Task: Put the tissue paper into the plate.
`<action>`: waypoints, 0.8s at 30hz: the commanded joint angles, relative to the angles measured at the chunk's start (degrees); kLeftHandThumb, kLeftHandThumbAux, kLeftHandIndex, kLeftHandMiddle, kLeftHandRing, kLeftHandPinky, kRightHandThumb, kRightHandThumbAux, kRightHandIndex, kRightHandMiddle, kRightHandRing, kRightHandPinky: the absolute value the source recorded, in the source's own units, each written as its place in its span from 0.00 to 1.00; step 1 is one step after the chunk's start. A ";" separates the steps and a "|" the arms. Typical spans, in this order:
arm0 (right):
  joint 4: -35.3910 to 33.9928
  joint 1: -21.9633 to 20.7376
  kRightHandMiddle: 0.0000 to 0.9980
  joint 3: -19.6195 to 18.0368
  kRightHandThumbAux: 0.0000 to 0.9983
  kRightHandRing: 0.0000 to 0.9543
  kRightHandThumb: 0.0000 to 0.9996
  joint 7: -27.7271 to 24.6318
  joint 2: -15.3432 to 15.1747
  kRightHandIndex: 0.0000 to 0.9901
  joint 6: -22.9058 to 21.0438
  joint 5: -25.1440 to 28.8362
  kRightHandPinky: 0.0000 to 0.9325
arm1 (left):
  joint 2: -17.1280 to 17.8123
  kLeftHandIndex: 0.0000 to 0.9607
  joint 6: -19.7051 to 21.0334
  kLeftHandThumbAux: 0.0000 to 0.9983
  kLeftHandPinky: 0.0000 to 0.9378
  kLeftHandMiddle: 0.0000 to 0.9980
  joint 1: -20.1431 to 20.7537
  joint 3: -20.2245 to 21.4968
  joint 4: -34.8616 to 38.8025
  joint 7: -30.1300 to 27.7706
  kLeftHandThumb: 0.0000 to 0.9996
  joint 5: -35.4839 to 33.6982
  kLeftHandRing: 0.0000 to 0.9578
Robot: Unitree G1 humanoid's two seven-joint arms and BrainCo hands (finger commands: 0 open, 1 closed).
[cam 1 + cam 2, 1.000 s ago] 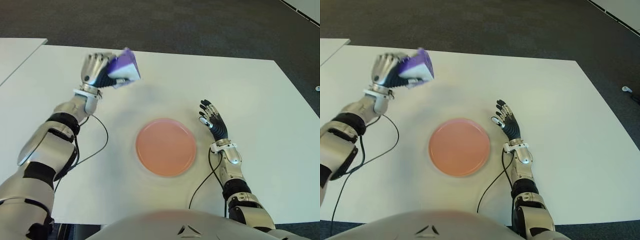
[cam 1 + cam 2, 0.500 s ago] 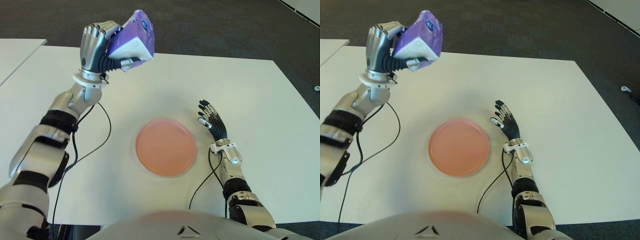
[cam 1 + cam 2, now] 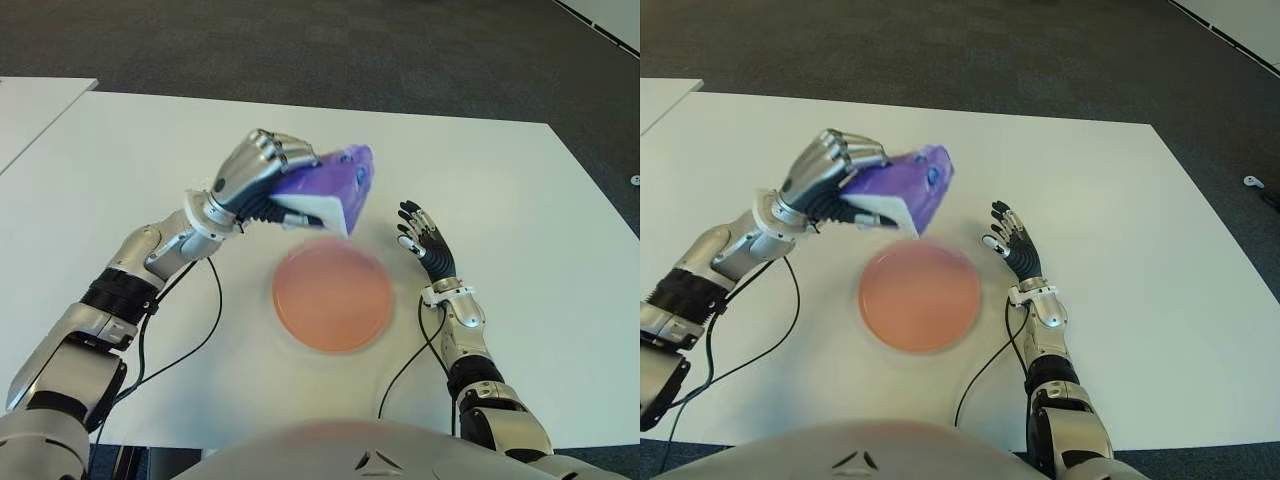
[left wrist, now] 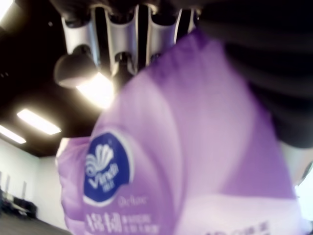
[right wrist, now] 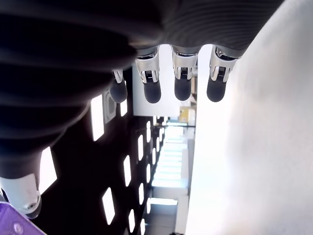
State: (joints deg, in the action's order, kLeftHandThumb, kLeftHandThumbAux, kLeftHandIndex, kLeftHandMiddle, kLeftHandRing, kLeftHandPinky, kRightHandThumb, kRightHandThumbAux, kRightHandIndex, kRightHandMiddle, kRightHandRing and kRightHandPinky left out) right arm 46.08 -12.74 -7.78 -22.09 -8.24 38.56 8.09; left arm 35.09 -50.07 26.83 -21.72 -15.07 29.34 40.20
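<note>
Fingers (image 3: 268, 150) of the left hand (image 3: 255, 175) are curled tight around the tissue paper pack (image 3: 330, 188), clamped on its top and side; the same grip is seen close up in the left wrist view, where the purple wrapper with a blue round logo (image 4: 103, 166) fills most of the picture. Largest item first: the white table (image 3: 520, 200) is spread across the whole scene, with dark carpet (image 3: 330, 50) beyond its far edge and a second white tabletop (image 3: 30, 100) seen at the robot's far left. The left arm (image 3: 130, 270) is stretched forward and inward, and a black cable (image 3: 195, 330) is looped on the table beside it. The pink plate (image 3: 332, 295) is placed flat near the table's middle, between the two hands. The pack is held in the air, tilted, its lower white end over the plate's far rim; no contact with the plate is seen. The right hand (image 3: 425, 240) is shown just to the right of the plate, palm facing left, fingers (image 5: 182, 81) spread straight and holding nothing; whether it touches the table cannot be told. A thin black cable (image 3: 405, 365) is run from the right wrist toward the robot's body.
</note>
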 commanded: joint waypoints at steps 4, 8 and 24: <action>7.24 8.11 0.00 0.37 0.56 0.00 0.00 0.41 1.82 0.00 -1.03 -0.80 0.00 | -1.06 0.46 -4.15 0.70 0.90 0.85 -6.11 -2.32 1.74 -5.85 0.75 2.60 0.89; 7.61 8.02 0.00 0.42 0.55 0.00 0.00 0.81 1.63 0.00 -0.93 -1.20 0.00 | -1.65 0.46 -5.05 0.70 0.89 0.85 -6.89 -2.77 1.57 -7.51 0.75 3.74 0.89; 7.64 8.47 0.00 0.40 0.55 0.00 0.00 1.57 2.07 0.00 -0.27 -1.12 0.00 | -0.88 0.46 1.65 0.70 0.87 0.84 -9.94 -4.56 3.46 -7.75 0.75 19.21 0.88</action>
State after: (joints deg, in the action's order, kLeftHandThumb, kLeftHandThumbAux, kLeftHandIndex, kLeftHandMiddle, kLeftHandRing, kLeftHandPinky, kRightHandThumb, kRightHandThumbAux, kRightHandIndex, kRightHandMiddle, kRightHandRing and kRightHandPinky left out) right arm 46.59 -13.10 -7.69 -20.84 -8.17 38.82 7.71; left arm 32.90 -50.30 16.77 -26.09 -12.98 21.30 55.63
